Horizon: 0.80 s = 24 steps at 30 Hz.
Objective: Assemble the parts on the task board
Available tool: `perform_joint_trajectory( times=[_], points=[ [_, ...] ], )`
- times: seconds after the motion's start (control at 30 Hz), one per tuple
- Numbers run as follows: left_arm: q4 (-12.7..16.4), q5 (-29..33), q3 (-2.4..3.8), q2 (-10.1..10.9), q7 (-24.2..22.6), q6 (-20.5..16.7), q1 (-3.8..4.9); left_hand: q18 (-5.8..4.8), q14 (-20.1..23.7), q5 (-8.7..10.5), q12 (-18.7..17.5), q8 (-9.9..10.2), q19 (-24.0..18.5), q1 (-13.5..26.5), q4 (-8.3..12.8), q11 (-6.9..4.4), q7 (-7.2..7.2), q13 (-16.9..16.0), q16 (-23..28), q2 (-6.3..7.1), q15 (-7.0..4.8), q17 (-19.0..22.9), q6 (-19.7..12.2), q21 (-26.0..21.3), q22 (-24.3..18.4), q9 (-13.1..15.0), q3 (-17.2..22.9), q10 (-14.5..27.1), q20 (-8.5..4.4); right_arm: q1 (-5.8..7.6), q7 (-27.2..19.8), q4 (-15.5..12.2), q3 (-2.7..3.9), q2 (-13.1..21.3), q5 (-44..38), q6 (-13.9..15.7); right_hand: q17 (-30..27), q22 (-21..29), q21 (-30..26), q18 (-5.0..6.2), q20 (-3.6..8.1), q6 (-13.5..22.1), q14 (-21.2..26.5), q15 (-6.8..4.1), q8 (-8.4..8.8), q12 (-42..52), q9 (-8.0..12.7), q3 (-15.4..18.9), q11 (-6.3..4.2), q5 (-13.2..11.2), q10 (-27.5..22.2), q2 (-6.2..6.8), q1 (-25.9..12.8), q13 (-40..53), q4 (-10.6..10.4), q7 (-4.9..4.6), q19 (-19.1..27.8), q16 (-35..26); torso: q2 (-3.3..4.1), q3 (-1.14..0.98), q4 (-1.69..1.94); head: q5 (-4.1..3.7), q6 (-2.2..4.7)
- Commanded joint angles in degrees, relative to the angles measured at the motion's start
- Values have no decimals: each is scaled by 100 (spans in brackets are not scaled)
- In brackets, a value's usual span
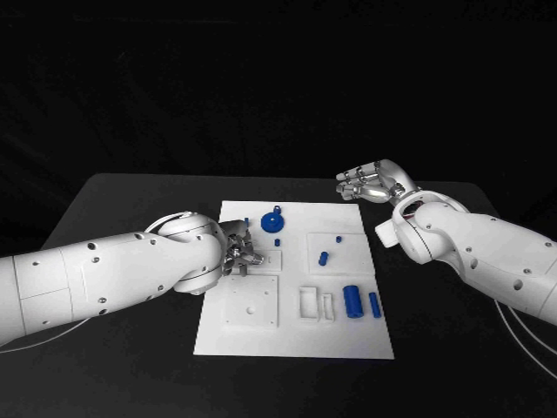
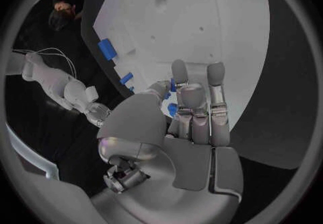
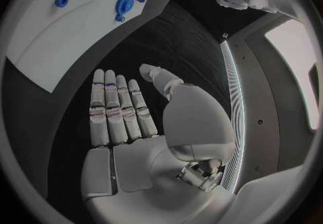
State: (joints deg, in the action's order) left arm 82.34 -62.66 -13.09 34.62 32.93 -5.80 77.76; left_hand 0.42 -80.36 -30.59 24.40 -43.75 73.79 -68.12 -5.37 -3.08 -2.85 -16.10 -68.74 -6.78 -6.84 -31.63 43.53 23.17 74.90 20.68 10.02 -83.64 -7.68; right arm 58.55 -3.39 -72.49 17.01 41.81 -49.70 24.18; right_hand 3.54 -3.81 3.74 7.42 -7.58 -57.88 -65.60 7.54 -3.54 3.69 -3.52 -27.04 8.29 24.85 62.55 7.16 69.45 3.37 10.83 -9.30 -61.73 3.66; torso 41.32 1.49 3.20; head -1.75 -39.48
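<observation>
On the black table, the white rectangular task board carries several small blue plastic parts, mostly loose, so assembly looks early. Left hand pinches a blue piece at the board's left-centre; right hand hovers off-board, fingers apart, empty.

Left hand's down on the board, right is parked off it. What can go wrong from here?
1. The left hand sits low on the task board, and its fingertips show beyond its arm in the head view; whether a small blue piece by its fingers is held, I cannot tell, so it may slip.
2. Two blue cylinders lie loose near the front; a sweep could roll them.
3. The right hand is open, off the board.
</observation>
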Motion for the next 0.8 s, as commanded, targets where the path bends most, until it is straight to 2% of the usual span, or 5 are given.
perform_joint_trajectory(
  times=[0.03,0.33,0.5,0.63,0.8],
  points=[
    [56,117,14,-8,15,188,-8,102,-51,-54,-20,-28,-14,29,743,-5,101,-12,28,22,-3,-9,153,25,117,52,764,-258,-26,-5,-40,4,2,-8,-4,-45,-7,9,10,27,-9,27,39,-10,3,-15,1,3,-14,11,-33,-11,-27,-7,29,6,48,-18,0,-1,0,2,6],
    [87,212,143,30,95,474,93,100,-56,-133,-17,-1,-28,45,827,-10,106,-44,26,38,-9,-39,191,67,121,133,831,-268,-34,-5,-40,28,2,-22,-1,-52,-7,9,10,28,-9,29,43,-9,3,-15,1,2,-13,35,-34,-11,-30,-7,34,6,50,-18,1,-4,-3,5,0],
    [57,278,209,29,97,582,154,103,-57,-121,-10,41,-47,66,882,-10,104,-58,25,21,-10,-55,209,105,121,173,848,-272,-34,-5,-42,35,2,-29,0,-51,-7,9,10,28,-9,29,43,-9,3,-15,1,2,-13,35,-34,-11,-30,-7,34,6,50,-18,5,-4,-1,-1,4],
    [-21,370,292,-13,84,759,233,102,-59,-60,3,59,-53,53,908,-7,101,-64,20,0,-10,-63,216,124,122,179,851,-274,-35,-6,-43,42,2,-34,1,-49,-7,9,10,28,-9,28,43,-10,2,-15,0,1,-13,47,-34,-13,-34,-7,34,6,50,-19,5,0,-5,10,8],
    [-299,592,339,-157,107,1456,392,104,-46,42,18,165,-87,42,1024,7,89,-64,17,-44,-10,-72,264,181,122,175,831,-272,-34,-6,-41,51,2,-46,1,-52,-7,9,9,28,-10,33,42,-9,3,-15,1,3,-13,60,-35,-9,-38,-7,33,6,52,-18,2,-2,-3,37,-6]
  ],
)
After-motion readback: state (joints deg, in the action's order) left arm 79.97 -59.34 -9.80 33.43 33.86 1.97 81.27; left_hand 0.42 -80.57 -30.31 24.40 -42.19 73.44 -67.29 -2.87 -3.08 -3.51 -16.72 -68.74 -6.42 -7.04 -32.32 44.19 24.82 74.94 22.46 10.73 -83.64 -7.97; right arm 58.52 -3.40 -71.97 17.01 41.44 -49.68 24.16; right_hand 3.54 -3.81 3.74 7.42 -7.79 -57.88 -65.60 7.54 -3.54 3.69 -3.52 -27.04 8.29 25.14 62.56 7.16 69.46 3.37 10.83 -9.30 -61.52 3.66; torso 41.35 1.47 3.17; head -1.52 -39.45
